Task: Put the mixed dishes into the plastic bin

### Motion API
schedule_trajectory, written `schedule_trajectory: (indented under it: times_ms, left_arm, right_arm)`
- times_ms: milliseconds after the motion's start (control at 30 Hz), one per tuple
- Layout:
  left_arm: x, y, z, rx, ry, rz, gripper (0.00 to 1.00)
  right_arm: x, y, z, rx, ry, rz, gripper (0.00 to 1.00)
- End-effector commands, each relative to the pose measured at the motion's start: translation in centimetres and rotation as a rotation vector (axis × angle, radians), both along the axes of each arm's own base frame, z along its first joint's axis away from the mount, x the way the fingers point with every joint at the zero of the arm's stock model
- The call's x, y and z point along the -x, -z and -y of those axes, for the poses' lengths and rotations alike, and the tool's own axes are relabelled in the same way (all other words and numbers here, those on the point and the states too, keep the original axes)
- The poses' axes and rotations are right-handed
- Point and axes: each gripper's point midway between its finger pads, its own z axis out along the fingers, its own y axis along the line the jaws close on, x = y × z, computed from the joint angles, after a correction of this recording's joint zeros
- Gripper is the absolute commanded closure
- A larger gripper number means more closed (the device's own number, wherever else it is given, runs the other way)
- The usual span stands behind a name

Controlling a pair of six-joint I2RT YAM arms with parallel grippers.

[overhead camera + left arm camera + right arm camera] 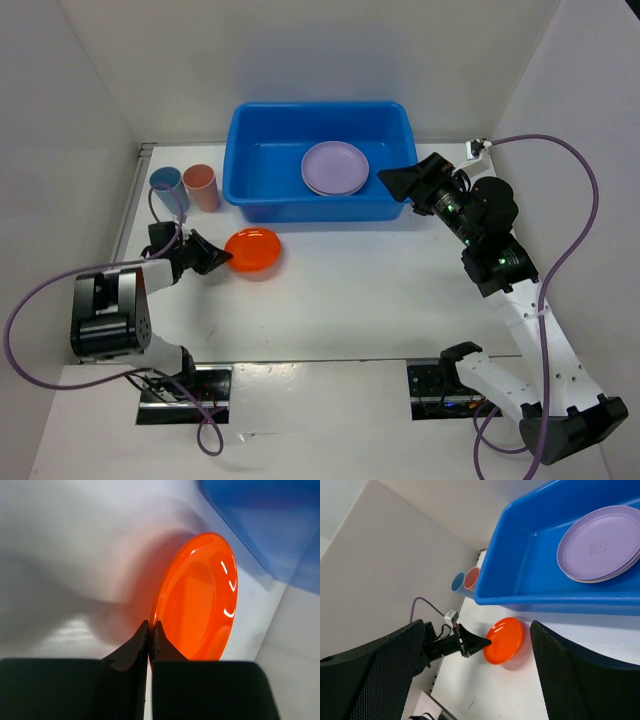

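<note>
A small orange plate (pixel 253 250) is held just above the white table in front of the blue plastic bin (pixel 300 205). My left gripper (pixel 226 258) is shut on the plate's left rim; in the left wrist view the fingertips (pixel 151 625) pinch the edge of the orange plate (pixel 200 600). A lavender plate (pixel 335 167) rests inside the bin on its right side. A blue cup (pixel 166 182) and a salmon-pink cup (pixel 201 185) stand left of the bin. My right gripper (pixel 398 182) hovers open over the bin's right front corner, holding nothing.
White walls enclose the table on the left, back and right. The right wrist view looks down on the bin (pixel 545 602), the lavender plate (pixel 602 542), the orange plate (pixel 504 640) and both cups (pixel 465 580). Purple cables trail from both arms.
</note>
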Motion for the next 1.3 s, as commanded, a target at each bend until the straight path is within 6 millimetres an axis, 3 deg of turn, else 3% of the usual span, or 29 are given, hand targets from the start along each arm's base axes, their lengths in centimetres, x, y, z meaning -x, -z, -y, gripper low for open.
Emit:
schedule_trajectory:
  times_ms: [0,233,267,333,367,400,467,500,533,567,600,633,667,700,733,767,800,933,967,1000,1033,1067,1233,1267]
  left_arm:
    - [0.1,-4.0,0.8,-0.101,0.078,0.091,1.00]
    - [2.6,-11.5,4.9,-0.151,0.226,0.216,1.00]
    - [2.5,-14.1,6.0,-0.154,0.258,0.277,1.00]
    - [2.8,-16.8,7.4,-0.146,0.304,0.327,1.00]
    - [2.7,-18.2,8.6,-0.152,0.333,0.364,1.00]
    - [2.0,-21.2,9.1,-0.155,0.325,0.423,1.00]
    - [0.8,-23.2,10.7,-0.142,0.358,0.457,1.00]
    - [-0.5,-26.6,11.3,-0.142,0.362,0.532,1.00]
    - [-2.3,-25.9,12.0,-0.137,0.377,0.498,1.00]
    - [-3.3,-26.5,13.0,-0.133,0.396,0.507,1.00]
    - [-5.3,-25.2,13.6,-0.136,0.400,0.468,1.00]
    - [-6.9,-27.9,14.1,-0.143,0.390,0.531,1.00]
    - [-8.6,-26.4,14.8,-0.141,0.388,0.490,1.00]
    - [-9.5,-26.4,15.0,-0.141,0.388,0.489,1.00]
    - [-10.7,-27.8,15.6,-0.144,0.383,0.530,1.00]
    - [-11.6,-27.5,15.8,-0.135,0.378,0.519,1.00]
    - [-13.4,-25.3,16.1,-0.143,0.373,0.474,1.00]
    - [-17.6,-23.2,17.8,-0.142,0.355,0.441,1.00]
    - [-18.8,-21.1,18.1,-0.144,0.359,0.408,1.00]
    - [-19.5,-20.9,18.3,-0.133,0.351,0.402,1.00]
    - [-20.5,-22.1,19.0,-0.125,0.338,0.429,1.00]
    - [-21.5,-20.1,19.0,-0.135,0.331,0.394,1.00]
    - [-23.9,-18.7,20.1,-0.108,0.297,0.378,1.00]
    - [-24.4,-17.6,20.1,-0.115,0.290,0.366,1.00]
  right_arm:
    - [0.3,-1.2,0.1,-0.011,-0.007,0.051,0.09]
    - [0.3,-1.3,0.3,-0.019,-0.007,0.047,0.09]
    - [0.3,-1.3,0.3,-0.019,-0.007,0.047,0.09]
    - [0.3,-1.3,0.3,-0.019,-0.007,0.047,0.09]
    - [0.3,-1.3,0.3,-0.019,-0.007,0.047,0.09]
    - [0.6,-1.6,0.3,-0.022,-0.007,0.057,0.09]
    - [0.6,-1.6,0.3,-0.022,-0.007,0.057,0.09]
    - [0.9,-1.9,0.4,-0.025,-0.007,0.066,0.09]
    - [1.0,-1.9,0.3,-0.025,-0.016,0.066,0.09]
    - [0.9,-2.1,0.6,-0.025,-0.007,0.068,0.09]
    - [0.9,-2.1,0.6,-0.025,-0.007,0.068,0.09]
    - [1.0,-2.4,0.6,-0.025,-0.007,0.069,0.09]
    - [1.1,-2.8,0.8,-0.027,-0.007,0.078,0.09]
    - [1.1,-2.8,0.8,-0.027,-0.007,0.078,0.09]
    - [1.3,-3.3,0.6,-0.029,-0.021,0.087,0.09]
    - [1.5,-3.3,0.4,-0.029,-0.033,0.087,0.09]
    - [1.7,-3.5,0.5,-0.031,-0.033,0.096,0.09]
    - [1.8,-3.8,0.9,-0.022,-0.022,0.096,0.09]
    - [1.9,-4.0,0.9,-0.021,-0.022,0.093,0.09]
    - [2.0,-4.2,1.0,-0.012,-0.022,0.096,0.09]
    - [1.9,-4.2,1.2,-0.012,-0.013,0.096,0.09]
    - [1.9,-4.0,1.2,-0.010,-0.013,0.087,0.09]
    - [2.4,-4.1,1.9,0.008,0.000,0.093,0.09]
    - [2.3,-4.1,2.2,0.009,0.010,0.093,0.09]
